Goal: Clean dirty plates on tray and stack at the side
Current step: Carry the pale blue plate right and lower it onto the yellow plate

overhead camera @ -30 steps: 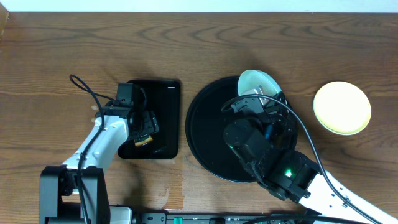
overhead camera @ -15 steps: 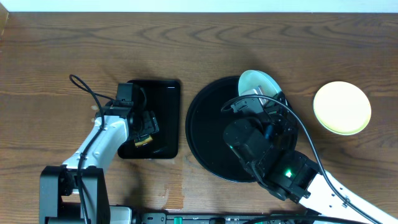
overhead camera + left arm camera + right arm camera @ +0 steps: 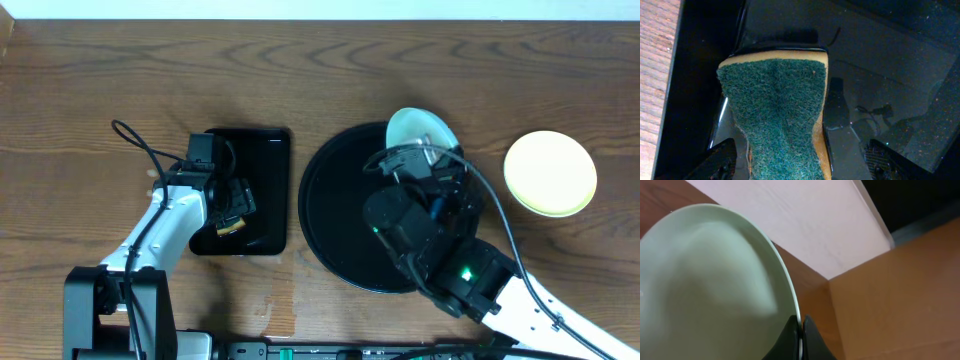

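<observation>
Over the far rim of the large round black tray (image 3: 335,215), I have the pale mint-blue round plate (image 3: 420,127) pinched by its rim between the right fingers (image 3: 812,345), which are closed tight on that thin edge. In the right wrist view the plate's smooth mint surface fills the left of the picture, with the two dark fingertips meeting at its lower rim. From overhead, the plate's near part is hidden under my right arm, so I cannot tell whether it touches the tray. The tray itself sits right of the counter's middle, its right side covered by the same arm.

Toward the right edge of the counter (image 3: 90,90), well apart from the tray, the pale yellow round plate (image 3: 550,173) lies flat on the wood.

Left of the counter's middle is the smaller rectangular black tray (image 3: 265,160). My left fingers (image 3: 837,130) hang over it, spread wide, one on each side of the green-faced, yellow-backed scouring sponge (image 3: 775,115) that lies in that tray.
</observation>
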